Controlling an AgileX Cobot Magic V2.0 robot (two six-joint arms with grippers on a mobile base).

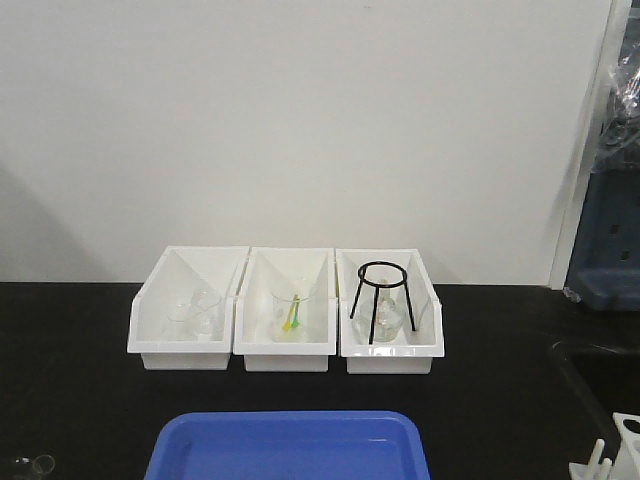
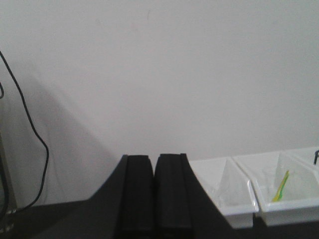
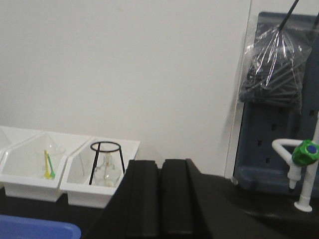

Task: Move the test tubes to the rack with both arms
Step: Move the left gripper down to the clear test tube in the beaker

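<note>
- The rack sits at the bottom right corner of the front view. It is a small white block with thin upright pegs, cut off by the frame edge, and stands on the black tabletop to the right of the blue tray.
- No tube can be made out in the rack's visible part.
- The left hand shows only in its own wrist view. Its two black fingers lie together with just a thin seam between them and nothing held.
- The right hand looks the same in its wrist view, with its fingers pressed together and nothing held.
- Three white open-front bins stand side by side against the pale wall, behind the tray.
- The left bin holds clear glassware.
- The middle bin holds a clear glass with a yellow-green stick in it.
- The right bin holds a black wire tripod stand over more glass.
- A bit of clear glass lies at the bottom left corner of the tabletop; what it is cannot be told.
- In the right wrist view, a white tap with a green knob stands at the far right. Behind it is a blue pegboard, with a clear bag of dark items hanging on it.
- A thin black cable hangs down the wall at the left of the left wrist view.
</note>
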